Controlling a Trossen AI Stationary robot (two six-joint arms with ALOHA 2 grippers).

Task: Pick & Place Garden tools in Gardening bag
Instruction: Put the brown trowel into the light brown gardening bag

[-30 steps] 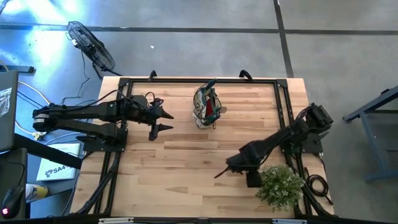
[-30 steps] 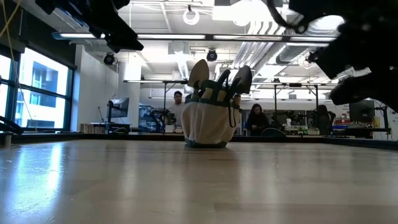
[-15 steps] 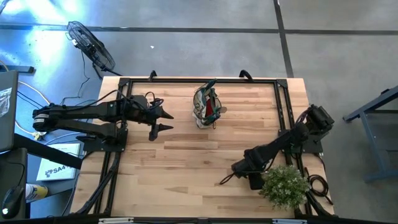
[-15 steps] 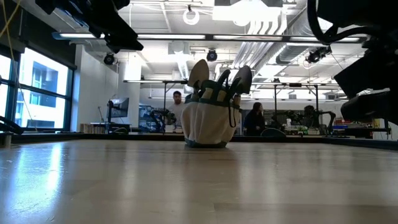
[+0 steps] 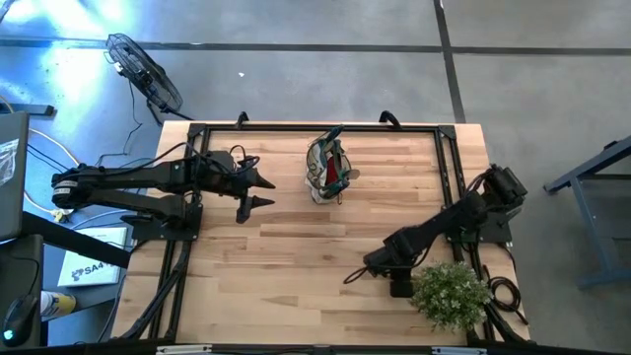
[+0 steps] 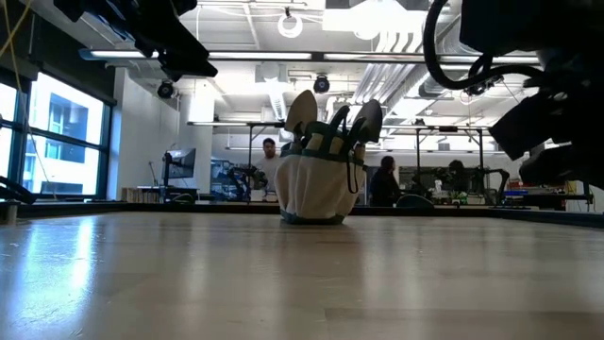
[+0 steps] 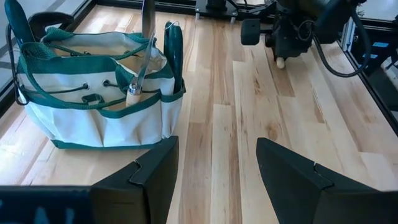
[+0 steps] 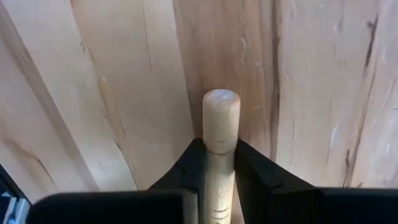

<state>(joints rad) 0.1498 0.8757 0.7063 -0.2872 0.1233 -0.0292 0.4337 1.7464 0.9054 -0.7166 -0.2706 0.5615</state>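
Right gripper (image 8: pixel 219 163) closed on pale wooden handle (image 8: pixel 220 134) of a tool, near plant (image 5: pixel 450 294) at table's (image 5: pixel 296 256) front right. Left gripper (image 5: pixel 258 191) open, empty, just left of bag (image 5: pixel 326 169). Bag upright at rear centre, tools inside.

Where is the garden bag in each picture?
High view: gardening bag sits at the table's far middle.
Low view: bag stands in the centre.
Left wrist view: bag fills the left side.
Right wrist view: not in it.
Shared landmark: the wooden table.
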